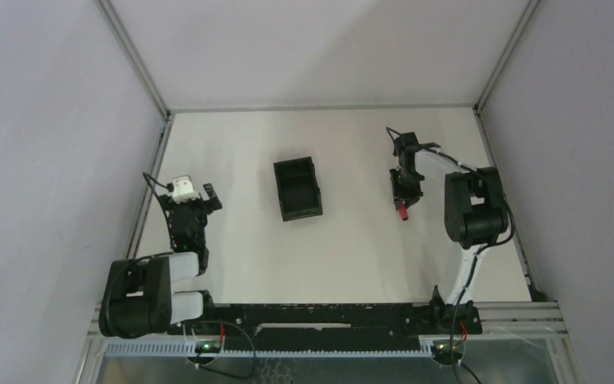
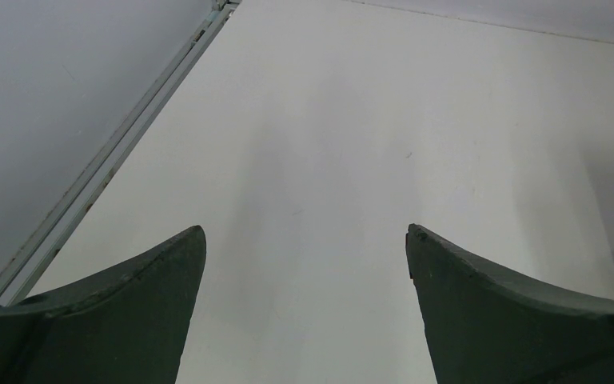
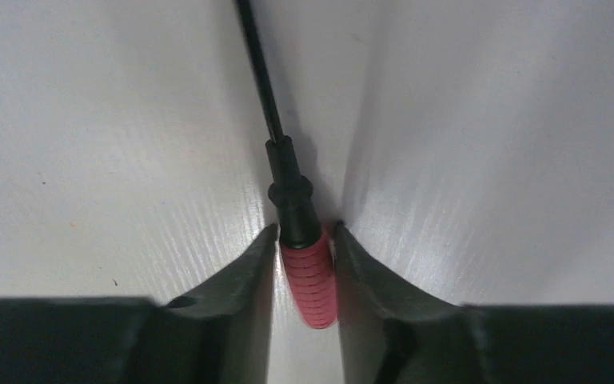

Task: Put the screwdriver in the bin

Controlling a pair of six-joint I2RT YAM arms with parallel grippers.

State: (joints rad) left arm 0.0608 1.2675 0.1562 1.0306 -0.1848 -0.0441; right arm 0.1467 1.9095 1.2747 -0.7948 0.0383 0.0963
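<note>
The screwdriver [image 1: 404,210] lies on the white table at the right, its red handle toward me. In the right wrist view its ribbed red handle [image 3: 309,276] sits between my fingertips, and the thin black shaft [image 3: 257,72] points away along the table. My right gripper [image 1: 404,198] [image 3: 304,234] is shut on the handle, low at the table surface. The black open-top bin [image 1: 281,192] stands empty in the middle of the table, left of the screwdriver. My left gripper [image 1: 194,202] [image 2: 305,232] is open and empty at the left, apart from the bin.
Metal frame rails [image 1: 148,200] run along the table's left and right edges, with grey walls behind them. The left rail also shows in the left wrist view [image 2: 112,152]. The arm bases and a black cable bar [image 1: 320,314] lie along the near edge.
</note>
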